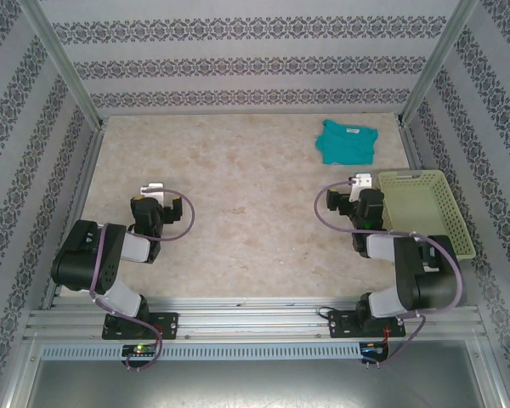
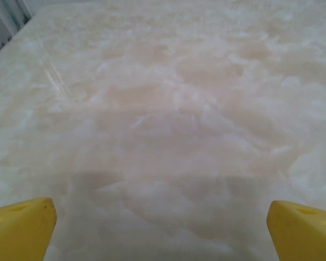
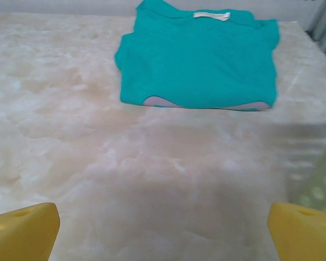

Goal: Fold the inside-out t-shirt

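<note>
The inside-out t-shirt (image 1: 347,142) is a teal-green cloth lying flat at the back right of the table, its small white neck tag on the far side. In the right wrist view the t-shirt (image 3: 198,57) lies ahead of my right gripper (image 3: 163,231), whose yellow fingers (image 3: 24,228) stand wide apart over bare table. My right gripper (image 1: 362,182) is open, a short way in front of the shirt. My left gripper (image 1: 155,189) is open too, at the left of the table, with its yellow fingertips (image 2: 22,225) over bare marble.
A pale yellow-green basket (image 1: 427,208) stands at the right edge, close beside my right arm, and its rim (image 3: 320,187) shows at the right of the right wrist view. Patterned walls and metal posts enclose the table.
</note>
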Available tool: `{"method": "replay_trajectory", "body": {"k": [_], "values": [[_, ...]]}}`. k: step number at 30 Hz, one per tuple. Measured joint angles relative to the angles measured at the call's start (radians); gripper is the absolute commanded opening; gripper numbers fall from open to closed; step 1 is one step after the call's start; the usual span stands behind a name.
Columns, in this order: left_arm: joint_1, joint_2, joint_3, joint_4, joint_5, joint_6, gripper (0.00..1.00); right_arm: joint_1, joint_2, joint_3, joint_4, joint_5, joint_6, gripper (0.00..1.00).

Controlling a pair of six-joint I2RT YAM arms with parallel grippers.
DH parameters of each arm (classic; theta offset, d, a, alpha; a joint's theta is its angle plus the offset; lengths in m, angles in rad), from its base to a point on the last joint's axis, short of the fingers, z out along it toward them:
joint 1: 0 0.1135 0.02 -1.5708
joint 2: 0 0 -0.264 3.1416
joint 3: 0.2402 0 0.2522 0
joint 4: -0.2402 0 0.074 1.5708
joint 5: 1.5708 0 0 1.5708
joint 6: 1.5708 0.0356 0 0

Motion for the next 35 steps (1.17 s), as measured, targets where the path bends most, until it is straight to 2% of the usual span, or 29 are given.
{"method": "replay_trajectory", "body": {"k": [5, 35], "values": [[0.013, 0.0, 0.022, 0.003, 0.01, -0.001, 1.0, -0.025, 0.027, 0.001, 0.033, -0.019, 0.017, 0.98], [0.019, 0.0, 0.022, 0.005, -0.024, -0.005, 1.0, -0.014, 0.027, 0.012, 0.051, 0.033, 0.023, 0.98]]}}
